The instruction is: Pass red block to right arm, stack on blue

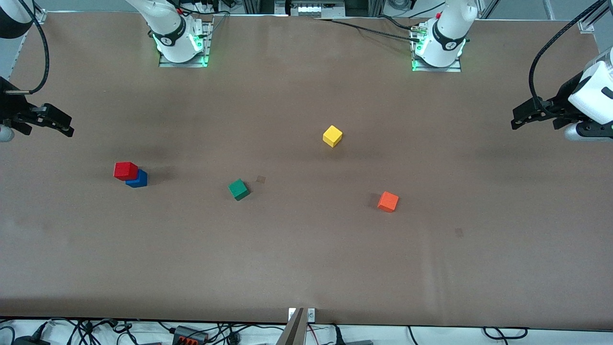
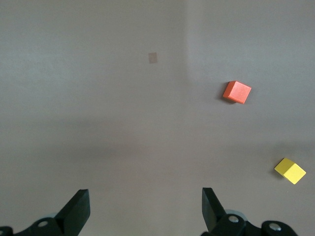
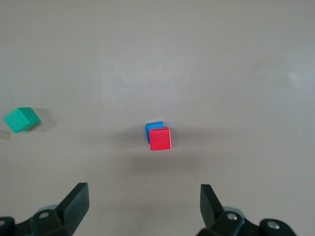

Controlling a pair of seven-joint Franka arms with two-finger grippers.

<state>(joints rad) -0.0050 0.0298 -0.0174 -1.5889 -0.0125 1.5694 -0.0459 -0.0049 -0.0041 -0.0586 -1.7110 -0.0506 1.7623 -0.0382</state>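
Hovering left pincer (image 1: 516,122), right pincer (image 1: 67,128), both spread

I was in a robotics lab. My two white arms were bolted on metal base plates (image 1: 182,60) with green lights, at the edge of a wide surface (image 1: 306,258) covered with plain brown material. Aluminium frame profiles (image 1: 586,19) stood at the corners. Black cables (image 1: 364,29) ran from the bases, and more cables and power adapters (image 1: 189,334) lay under the front edge. Only small coloured cubes (image 1: 332,136) were on it.
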